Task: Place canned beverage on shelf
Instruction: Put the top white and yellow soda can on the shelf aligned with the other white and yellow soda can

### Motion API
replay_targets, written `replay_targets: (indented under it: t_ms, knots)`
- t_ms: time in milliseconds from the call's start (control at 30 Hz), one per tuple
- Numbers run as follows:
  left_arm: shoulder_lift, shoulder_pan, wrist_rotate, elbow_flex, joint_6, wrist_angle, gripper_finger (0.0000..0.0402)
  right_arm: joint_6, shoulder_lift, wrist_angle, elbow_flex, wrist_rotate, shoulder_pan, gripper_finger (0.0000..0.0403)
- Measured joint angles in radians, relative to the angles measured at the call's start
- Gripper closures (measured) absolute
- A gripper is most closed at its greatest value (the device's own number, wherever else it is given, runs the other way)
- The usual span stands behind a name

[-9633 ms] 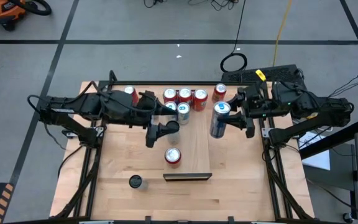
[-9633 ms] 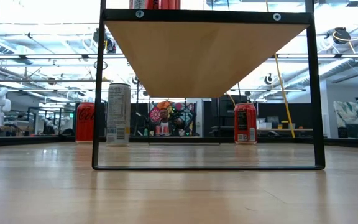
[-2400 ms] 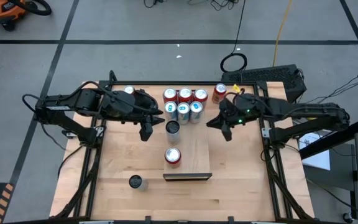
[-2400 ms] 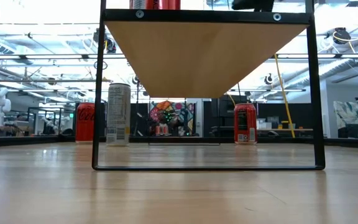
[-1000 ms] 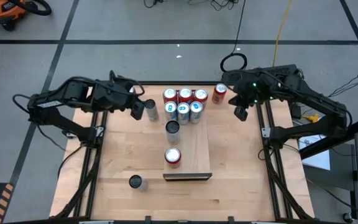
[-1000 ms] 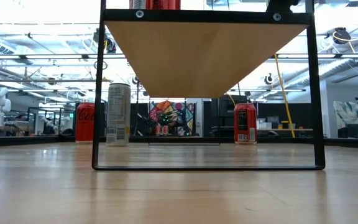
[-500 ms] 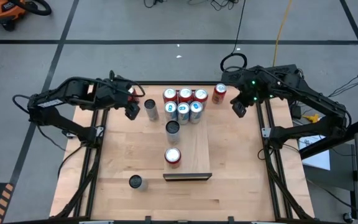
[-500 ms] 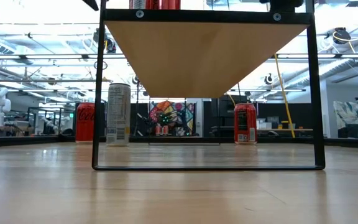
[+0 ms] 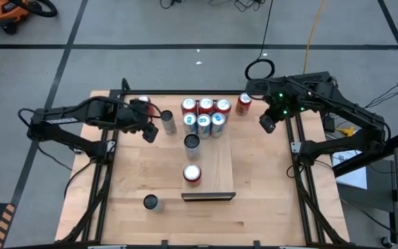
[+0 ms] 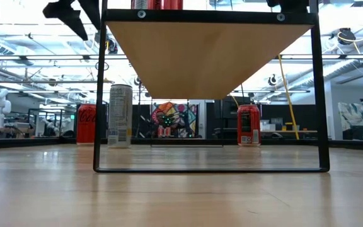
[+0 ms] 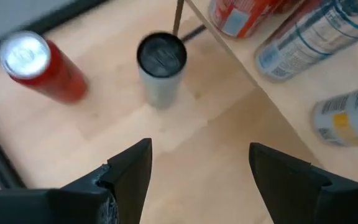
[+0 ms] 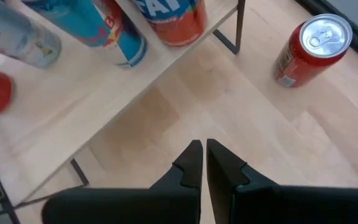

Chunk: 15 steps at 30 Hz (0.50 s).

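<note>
The shelf [image 9: 206,155] is a long pale board that stands on thin black legs in the middle of the desk [image 9: 133,176]. At its far end, six cans stand in two rows — three red cans [image 9: 205,106] at the back and three blue cans [image 9: 203,123] in front of them. A silver can [image 9: 192,143] stands alone on the shelf just past the blue ones. A red-top can [image 9: 192,173] stands nearer the dark strip [image 9: 208,196] at the near end.

The left jaws [image 9: 148,132] hang over the desk on the left of the shelf. They are spread wide and hold nothing. Just beside them, a dark-top can [image 9: 168,122] stands on the desk, near the shelf's far left corner. A red can [image 11: 39,66] stands a bit farther off, by the desk's edge.

The right jaws [image 9: 266,122] hang over the desk on the right of the shelf. They are closed tight and hold nothing. A lone red can [image 9: 243,103] stands on the desk near them, by the shelf's far right corner.

One more dark can [image 9: 150,202] stands alone on the desk at the near left — well apart from both arms.
</note>
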Motion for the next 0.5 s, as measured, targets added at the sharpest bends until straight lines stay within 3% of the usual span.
replay_targets:
  t_ms: [200,367,500]
  knots:
    - [0.005,-0.016,0.023,0.0,-0.086,-0.01,0.0132,-0.056,0.0,-0.001,0.0,0.052,0.0,0.0403]
    - [0.005,-0.018,0.102,0.0,0.035,-0.015,0.0132,-0.121,0.0,-0.002,0.0,0.055,-0.002,0.0403]
    - [0.019,-0.002,0.062,0.0,0.102,-0.017,0.0132,-0.128,0.0,-0.019,0.0,0.054,-0.002,0.0403]
